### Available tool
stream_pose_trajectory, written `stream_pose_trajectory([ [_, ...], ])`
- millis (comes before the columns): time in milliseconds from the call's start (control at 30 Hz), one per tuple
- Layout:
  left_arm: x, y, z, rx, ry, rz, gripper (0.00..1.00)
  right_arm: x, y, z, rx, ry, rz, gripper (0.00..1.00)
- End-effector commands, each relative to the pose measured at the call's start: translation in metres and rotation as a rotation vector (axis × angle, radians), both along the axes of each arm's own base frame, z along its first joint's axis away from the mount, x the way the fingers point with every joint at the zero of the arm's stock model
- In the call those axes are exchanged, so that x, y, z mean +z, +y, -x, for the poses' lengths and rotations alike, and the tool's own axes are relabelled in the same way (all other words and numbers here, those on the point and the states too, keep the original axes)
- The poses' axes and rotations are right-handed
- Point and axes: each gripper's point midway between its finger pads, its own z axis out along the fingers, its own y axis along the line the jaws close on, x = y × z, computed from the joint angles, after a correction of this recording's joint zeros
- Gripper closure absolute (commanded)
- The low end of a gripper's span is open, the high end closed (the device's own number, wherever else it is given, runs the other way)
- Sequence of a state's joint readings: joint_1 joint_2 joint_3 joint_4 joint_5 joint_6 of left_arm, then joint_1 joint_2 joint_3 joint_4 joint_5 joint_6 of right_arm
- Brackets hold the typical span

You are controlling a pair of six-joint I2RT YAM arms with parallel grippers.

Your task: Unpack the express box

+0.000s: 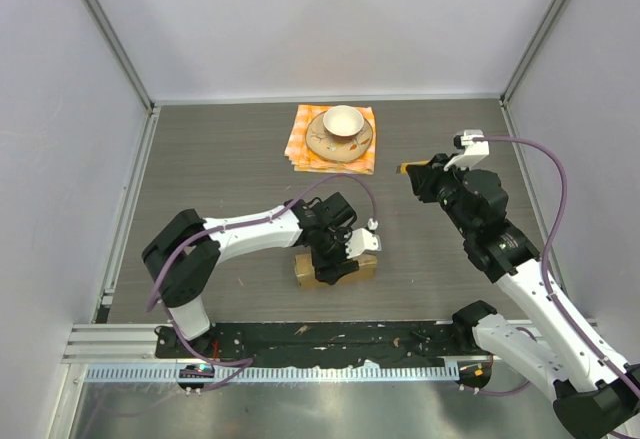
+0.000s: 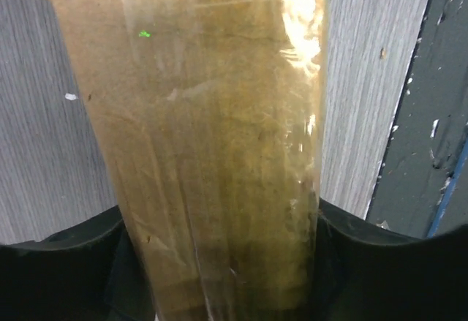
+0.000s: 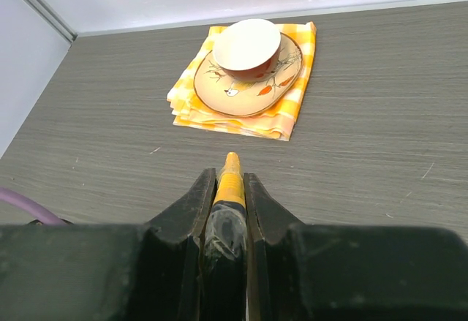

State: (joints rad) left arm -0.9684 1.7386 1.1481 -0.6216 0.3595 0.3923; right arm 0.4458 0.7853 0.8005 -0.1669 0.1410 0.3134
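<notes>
Near the front edge of the table [image 1: 220, 179], just behind the black strip [image 1: 330, 337], the express box [image 1: 368, 267] lies flat with its long side running left to right. The left gripper [image 1: 337, 249] comes down on it from above and covers its middle, so only the two ends show from overhead. In the left wrist view, the brown card of the box [image 2: 205, 116], glossy with clear tape, fills the gap between the two dark fingers [image 2: 58, 277], and the jaws are closing on its sides.

The right gripper [image 1: 418, 174] hangs above the table, well apart from the box and to the right of the cloth. Its jaws are closed on a slim yellow-and-black tool [image 3: 231, 171], possibly a small cutter, though the view is too tight to be sure. The tool's tip sticks out past the fingertips to the left.

Towards the back of the table, an orange checkered cloth [image 1: 300, 149] lies folded. A patterned saucer [image 1: 322, 144] sits on it, and a cup [image 1: 343, 119] stands upright on the saucer.
</notes>
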Motion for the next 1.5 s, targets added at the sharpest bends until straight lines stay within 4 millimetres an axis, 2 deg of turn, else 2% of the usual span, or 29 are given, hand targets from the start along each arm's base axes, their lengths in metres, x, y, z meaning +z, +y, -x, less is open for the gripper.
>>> stream_pose_trajectory([
  [0,0.003,-0.003,0.0,0.007,0.01,-0.004,0.56,0.033,-0.002,0.002,-0.007,-0.076,-0.031,0.99],
  [67,0.001,-0.003,0.0,0.02,0.019,-0.011,0.71,0.031,-0.001,0.002,-0.004,-0.072,-0.033,0.99],
  [100,0.001,-0.003,0.0,0.023,0.018,-0.013,0.75,0.031,-0.001,0.002,-0.004,-0.073,-0.032,0.99],
  [267,0.007,0.0,-0.006,0.036,-0.021,-0.02,0.76,0.031,-0.005,0.004,-0.016,-0.069,-0.025,0.99],
  [333,0.016,0.002,-0.018,0.042,-0.085,-0.032,0.72,0.034,-0.006,0.005,-0.017,-0.074,-0.023,0.99],
  [433,0.041,0.011,-0.034,0.017,-0.203,-0.054,0.72,0.041,-0.003,0.004,-0.002,-0.086,-0.015,0.99],
  [533,0.078,0.028,-0.069,0.029,-0.438,-0.095,0.78,0.047,0.006,0.002,0.045,-0.097,-0.014,0.99],
  [567,0.095,0.039,-0.083,0.058,-0.536,-0.122,0.8,0.048,0.01,0.002,0.065,-0.104,-0.019,0.99],
  [667,0.122,0.066,-0.111,0.081,-0.72,-0.198,0.79,0.051,0.022,0.001,0.12,-0.118,-0.04,0.99],
  [733,0.141,0.085,-0.125,0.116,-0.806,-0.197,0.78,0.053,0.026,0.0,0.138,-0.129,-0.048,0.99],
  [800,0.154,0.104,-0.129,0.157,-0.875,-0.197,0.79,0.057,0.035,0.003,0.193,-0.149,-0.064,0.99],
  [833,0.166,0.106,-0.137,0.196,-0.936,-0.163,0.79,0.057,0.04,0.006,0.225,-0.153,-0.067,0.99],
  [867,0.17,0.108,-0.137,0.217,-0.968,-0.139,0.8,0.058,0.043,0.008,0.242,-0.161,-0.069,0.99],
  [900,0.161,0.115,-0.133,0.225,-0.98,-0.135,0.81,0.063,0.045,0.01,0.258,-0.182,-0.074,0.99],
  [933,0.181,0.114,-0.134,0.295,-1.03,-0.039,0.81,0.062,0.047,0.014,0.284,-0.187,-0.071,0.99],
  [967,0.176,0.117,-0.13,0.319,-1.027,-0.017,0.85,0.063,0.049,0.017,0.298,-0.193,-0.069,0.99],
  [1000,0.178,0.116,-0.127,0.344,-1.022,0.02,0.88,0.078,0.048,0.022,0.307,-0.248,-0.083,0.99],
  [1033,0.186,0.113,-0.123,0.372,-1.027,0.077,0.91,0.079,0.049,0.026,0.322,-0.263,-0.083,0.99],
  [1067,0.185,0.111,-0.121,0.417,-1.006,0.111,0.99,0.081,0.051,0.031,0.35,-0.275,-0.09,0.99],
  [1100,0.187,0.108,-0.119,0.439,-0.995,0.136,1.0,0.09,0.052,0.039,0.37,-0.307,-0.102,0.99],
  [1233,0.187,0.094,-0.117,0.503,-0.922,0.207,1.0,0.092,0.053,0.056,0.408,-0.328,-0.118,0.99],
  [1433,0.187,0.069,-0.099,0.48,-0.756,0.276,1.0,0.084,0.06,0.069,0.468,-0.313,-0.118,0.99],
  [1467,0.194,0.064,-0.096,0.488,-0.735,0.307,1.0,0.086,0.06,0.069,0.47,-0.319,-0.123,0.99],
])
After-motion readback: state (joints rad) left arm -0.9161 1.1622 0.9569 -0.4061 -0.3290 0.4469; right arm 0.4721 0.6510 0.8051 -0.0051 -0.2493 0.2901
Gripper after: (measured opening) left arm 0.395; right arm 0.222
